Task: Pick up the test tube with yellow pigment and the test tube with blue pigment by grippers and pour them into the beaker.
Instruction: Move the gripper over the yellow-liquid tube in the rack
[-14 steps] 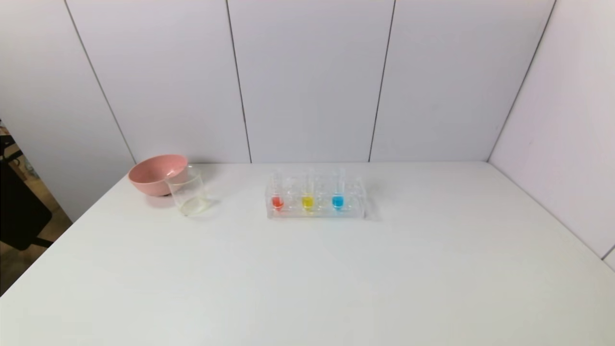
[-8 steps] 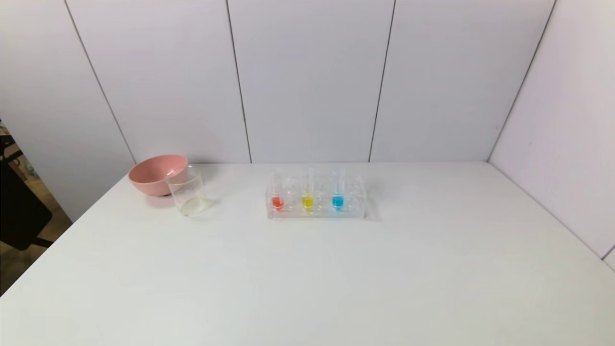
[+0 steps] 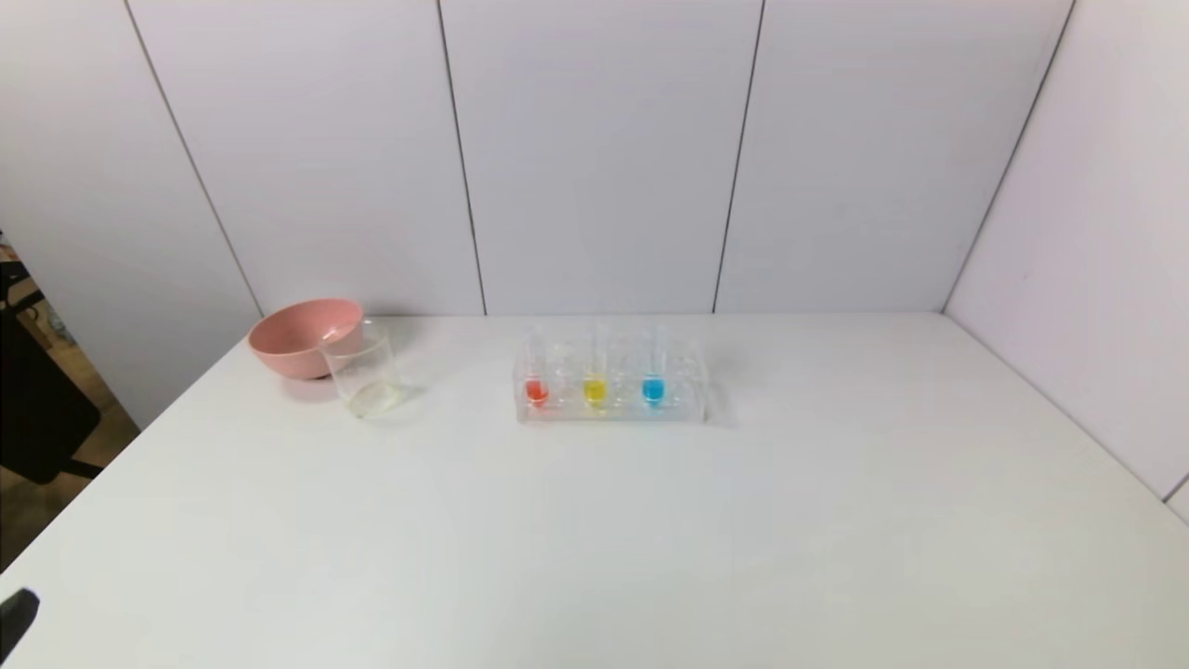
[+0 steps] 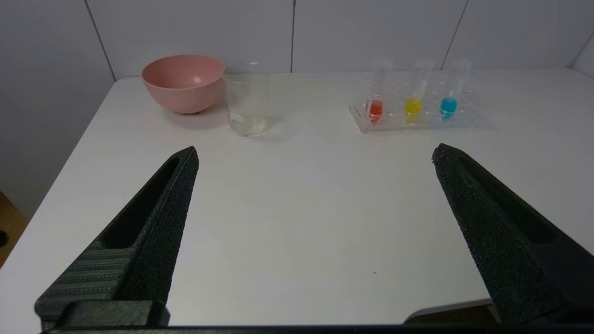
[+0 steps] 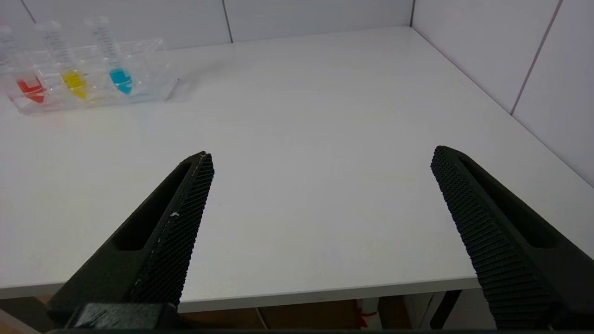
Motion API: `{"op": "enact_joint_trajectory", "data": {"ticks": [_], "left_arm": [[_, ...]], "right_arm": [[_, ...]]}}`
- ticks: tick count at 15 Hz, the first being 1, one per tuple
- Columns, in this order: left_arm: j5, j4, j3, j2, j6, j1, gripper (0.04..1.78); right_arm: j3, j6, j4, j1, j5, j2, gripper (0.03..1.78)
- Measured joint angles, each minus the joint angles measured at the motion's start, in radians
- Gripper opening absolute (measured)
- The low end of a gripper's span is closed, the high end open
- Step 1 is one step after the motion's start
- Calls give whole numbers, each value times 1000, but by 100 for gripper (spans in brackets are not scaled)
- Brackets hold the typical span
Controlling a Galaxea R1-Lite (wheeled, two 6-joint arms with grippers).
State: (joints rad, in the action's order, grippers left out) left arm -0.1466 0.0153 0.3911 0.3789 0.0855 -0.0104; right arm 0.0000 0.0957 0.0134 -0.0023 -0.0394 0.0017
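The yellow test tube [image 3: 594, 390] and the blue test tube [image 3: 653, 389] stand upright in a clear rack [image 3: 687, 400] at the table's middle back, beside a red tube [image 3: 536, 390]. They also show in the left wrist view, yellow [image 4: 412, 105] and blue [image 4: 448, 105], and in the right wrist view, yellow [image 5: 74, 83] and blue [image 5: 120, 79]. The beaker [image 3: 364, 370] stands at the back left, in front of the pink bowl. My left gripper [image 4: 315, 155] is open and empty near the front left edge; one tip [image 3: 17, 615] shows in the head view. My right gripper [image 5: 322, 157] is open and empty over the front edge.
A pink bowl [image 3: 302, 336] sits behind the beaker at the back left, seen too in the left wrist view [image 4: 183, 82]. White walls close the back and right sides. The white table [image 3: 594, 539] has a wide bare front half.
A black tip of my left gripper has come into the head view at the bottom left corner. The tubes, rack, beaker and bowl have not moved.
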Motion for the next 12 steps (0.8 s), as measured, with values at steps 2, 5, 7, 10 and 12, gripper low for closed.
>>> {"op": "enact_joint_trajectory", "data": {"ticks": [2, 5, 7, 10, 12], "left_arm": [[-4, 119, 28, 144, 5, -1, 176], [-5, 329, 60, 376, 8, -3, 176], [-3, 438, 95, 525, 18, -19, 176], [25, 546, 170, 749, 34, -86, 176], [87, 618, 221, 897, 39, -160, 176]], "right_arm": [[0, 0, 0, 0, 0, 0, 171], [0, 0, 0, 0, 0, 0, 171], [0, 0, 0, 0, 0, 0, 171], [0, 0, 0, 0, 1, 0, 171], [0, 0, 0, 0, 1, 0, 171]]}}
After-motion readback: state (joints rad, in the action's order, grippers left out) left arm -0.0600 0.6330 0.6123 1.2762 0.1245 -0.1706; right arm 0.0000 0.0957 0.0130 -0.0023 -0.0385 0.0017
